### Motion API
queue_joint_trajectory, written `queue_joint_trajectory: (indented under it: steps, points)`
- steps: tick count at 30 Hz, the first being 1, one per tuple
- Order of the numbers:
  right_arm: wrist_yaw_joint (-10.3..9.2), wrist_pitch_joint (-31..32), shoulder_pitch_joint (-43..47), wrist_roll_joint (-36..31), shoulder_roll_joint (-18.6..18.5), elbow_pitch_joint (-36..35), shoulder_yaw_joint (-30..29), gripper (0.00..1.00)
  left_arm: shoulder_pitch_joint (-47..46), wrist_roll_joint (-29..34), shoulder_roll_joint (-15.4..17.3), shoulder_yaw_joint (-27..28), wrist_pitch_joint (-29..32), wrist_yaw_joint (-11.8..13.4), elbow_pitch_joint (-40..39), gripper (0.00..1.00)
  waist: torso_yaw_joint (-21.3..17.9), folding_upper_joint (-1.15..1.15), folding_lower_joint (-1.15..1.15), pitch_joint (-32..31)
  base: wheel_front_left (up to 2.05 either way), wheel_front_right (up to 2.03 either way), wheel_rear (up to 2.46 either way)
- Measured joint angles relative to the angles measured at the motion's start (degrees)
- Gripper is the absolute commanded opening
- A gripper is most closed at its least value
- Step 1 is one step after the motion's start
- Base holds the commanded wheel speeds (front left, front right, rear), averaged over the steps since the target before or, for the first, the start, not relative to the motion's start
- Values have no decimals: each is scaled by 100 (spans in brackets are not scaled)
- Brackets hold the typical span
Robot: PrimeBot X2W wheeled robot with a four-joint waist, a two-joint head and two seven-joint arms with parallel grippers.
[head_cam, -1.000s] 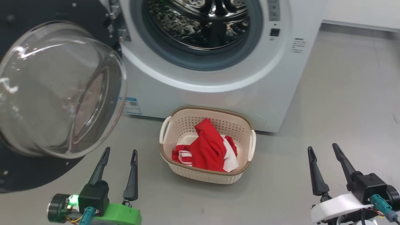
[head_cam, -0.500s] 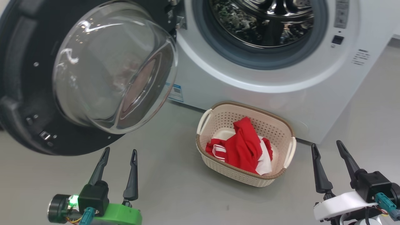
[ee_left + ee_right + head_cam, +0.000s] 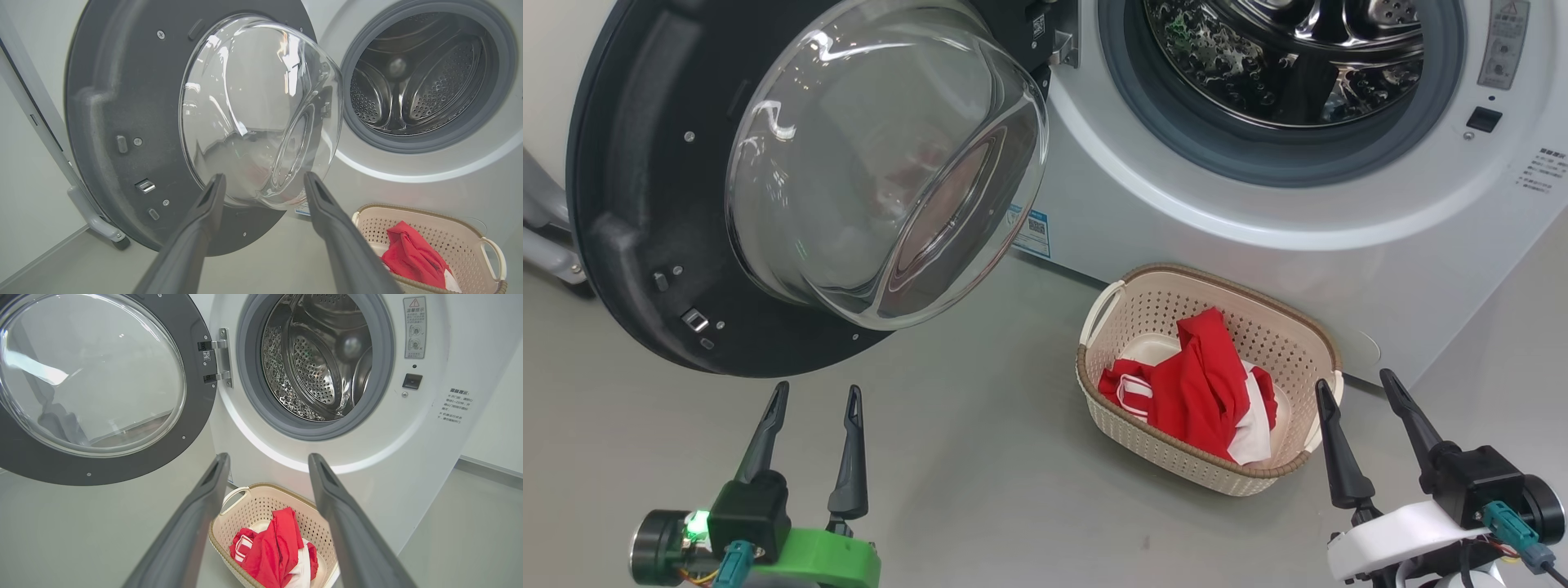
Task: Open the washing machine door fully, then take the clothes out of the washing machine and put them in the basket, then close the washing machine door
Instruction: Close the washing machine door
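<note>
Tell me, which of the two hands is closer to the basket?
The right hand, the white-based one: in the head view its fingertip shows right beside the basket, while the green-based left hand sits off below the open door.

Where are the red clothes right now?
In the head view, the red clothes lie inside the cream basket on the floor, right of centre. The basket sits just in front of the white washing machine, below its open drum.
</note>
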Motion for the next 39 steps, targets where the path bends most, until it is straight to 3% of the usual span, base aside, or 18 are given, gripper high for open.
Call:
queue_joint_trajectory:
  steps: [15,16,17,18,23,26,30,36,39]
  points:
    - [-1,19,-1,0,0,13,0,100,3,0,-2,-46,-2,9,9,100,-13,0,0,-33,0,0,0]
    - [-1,19,-1,-1,0,13,0,100,3,0,-2,-46,-2,15,9,89,-13,0,0,-33,0,0,0]
    - [-1,19,-1,-1,0,13,0,100,3,-3,-3,-46,-2,16,9,38,-13,0,0,-32,0,0,0]
    - [-1,19,-1,0,0,13,0,100,3,-35,-3,-51,-3,16,8,0,-13,0,0,-31,0,0,0]
    - [-1,25,-1,0,-1,11,2,100,3,-221,-4,-100,-9,-26,-38,0,-10,0,0,-16,0,0,0]
    - [-1,30,-1,-1,-3,8,5,100,3,-601,-10,-136,-57,-245,-225,0,-5,0,0,-2,0,0,0]
    - [-1,57,-3,-1,-21,2,12,100,3,-1726,-24,-105,-59,-598,-508,0,5,0,0,23,0,0,0]
    - [0,98,-16,-10,-65,-37,12,100,33,-4110,-23,-124,-110,-1100,-1183,0,23,0,0,98,0,0,0]
    - [0,121,-32,-11,-81,-57,11,100,220,-4925,-27,-224,-124,-1215,-1628,0,26,0,0,123,0,0,0]
